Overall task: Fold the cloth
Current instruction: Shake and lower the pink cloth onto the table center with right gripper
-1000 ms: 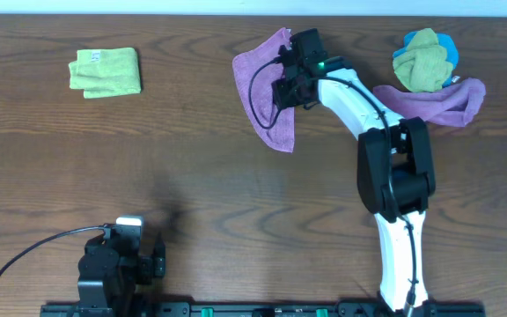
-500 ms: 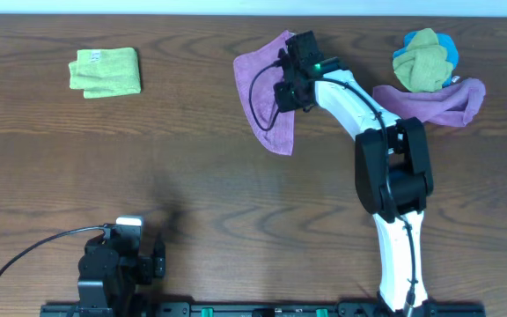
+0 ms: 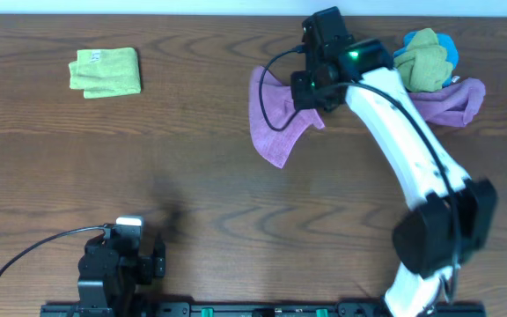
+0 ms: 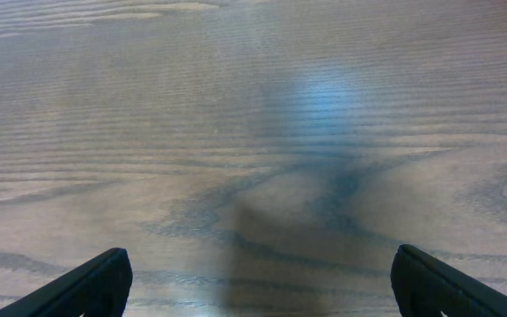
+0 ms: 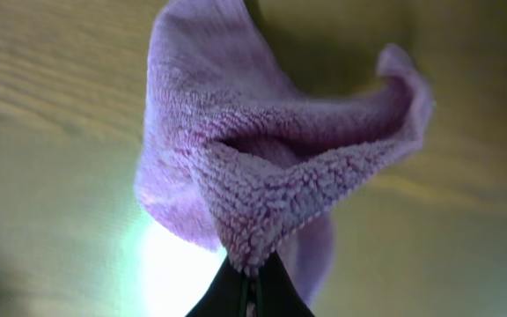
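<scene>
At ten o'clock on the dark wood-grain tabletop (image 3: 192, 176) the lime-green folded cloth (image 3: 105, 72) lies flat and squared, a neat stack that has not shifted over the last second. At seven o'clock the left pincer (image 4: 258, 280) is parked with its jaws spread wide over bare wood, gripping nothing, and it too is unmoved. The change is all near twelve o'clock. A second ago the purple-magenta microfibre cloth (image 3: 275, 119) lay a little further toward eleven o'clock as a broad, loose flap. It has since been drawn rightward and now trails as a narrower, tapering drape with its point toward six o'clock. The right pincer (image 5: 250, 283) has swung toward one o'clock with its arm stretched out long. The wrist view shows its jaws clenched on a doubled edge of that cloth, the fleecy pile bunched into a curling fold above the fingertips. I judge this a carry or a straightening pull rather than a fold: the cloth is rumpled and no crease has been laid, so the task is early. The fabric looks soft, limp and nubbly, likely to sag and twist where unsupported. At two o'clock sit the green-and-blue cloth bundle (image 3: 423, 57), knotted into a ball, and the second purple cloth (image 3: 451, 99), rumpled in a long band; both stay put.
</scene>
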